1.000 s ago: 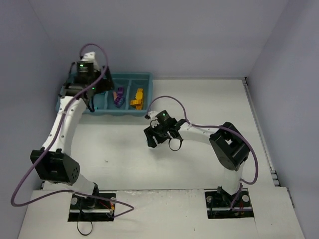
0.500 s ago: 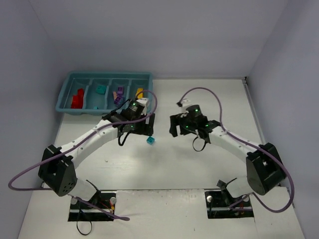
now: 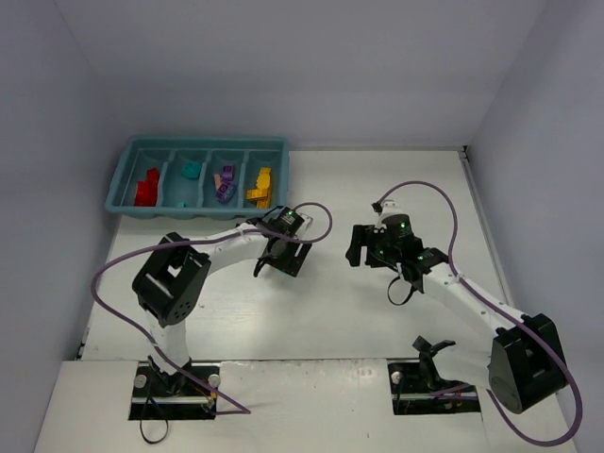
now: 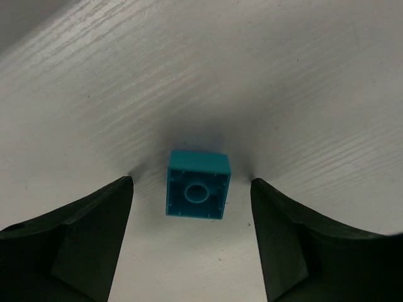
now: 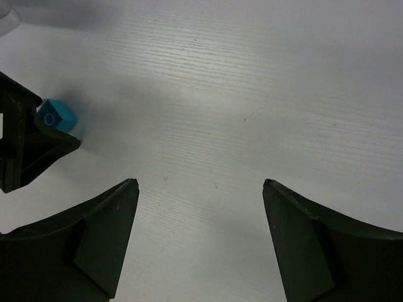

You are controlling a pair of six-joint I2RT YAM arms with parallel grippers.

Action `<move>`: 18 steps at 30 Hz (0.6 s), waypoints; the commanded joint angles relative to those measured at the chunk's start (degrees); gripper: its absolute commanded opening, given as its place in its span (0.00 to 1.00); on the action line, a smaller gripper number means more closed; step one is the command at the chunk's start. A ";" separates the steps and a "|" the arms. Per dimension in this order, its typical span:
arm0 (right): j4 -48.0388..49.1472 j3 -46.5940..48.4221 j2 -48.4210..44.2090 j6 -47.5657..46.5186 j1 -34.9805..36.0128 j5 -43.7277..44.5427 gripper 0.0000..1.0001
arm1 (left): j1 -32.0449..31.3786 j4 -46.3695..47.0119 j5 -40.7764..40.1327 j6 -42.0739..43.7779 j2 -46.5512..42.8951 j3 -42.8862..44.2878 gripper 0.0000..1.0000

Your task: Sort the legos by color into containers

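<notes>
A small teal brick (image 4: 198,184) lies on the white table with its hollow underside toward the left wrist camera. My left gripper (image 4: 191,189) is open and low over it, one finger on each side, neither touching. In the top view the left gripper (image 3: 276,262) hides the brick. The right wrist view shows the brick (image 5: 56,115) beside the left gripper's finger (image 5: 28,141). My right gripper (image 5: 199,184) is open and empty, to the right of the brick (image 3: 356,253). The teal-blue tray (image 3: 121,179) at the back left holds red (image 3: 146,187), teal (image 3: 192,170), purple (image 3: 225,182) and yellow-orange (image 3: 261,186) pieces, one colour per compartment.
Grey walls close in the table on the left, back and right. The two arm bases stand at the near edge. A purple cable (image 3: 420,189) loops above the right arm.
My left arm has swung from the tray down to the table's middle and now straddles the teal brick. My right arm has drawn back to the right.
</notes>
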 commanded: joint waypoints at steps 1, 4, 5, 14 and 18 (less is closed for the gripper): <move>1.05 -0.47 -2.86 1.45 -0.72 1.11 0.76 | -0.38 2.17 -0.98 3.68 -0.89 4.36 0.65; 0.79 -0.73 -3.38 1.36 -0.81 1.02 0.76 | -0.38 2.08 -1.34 3.68 -0.18 4.45 0.30; 0.70 -0.65 -3.56 1.36 -0.81 1.02 0.76 | -0.38 2.08 -1.34 3.60 -0.53 4.45 0.18; 0.61 0.50 -3.21 1.10 -0.89 0.32 0.75 | 3.92 0.07 -12.40 5.26 -13.79 5.93 0.00; 0.61 1.20 -3.21 1.27 -0.89 -0.91 0.75 | 13.93 -0.04 -14.08 5.70 -16.44 10.59 0.00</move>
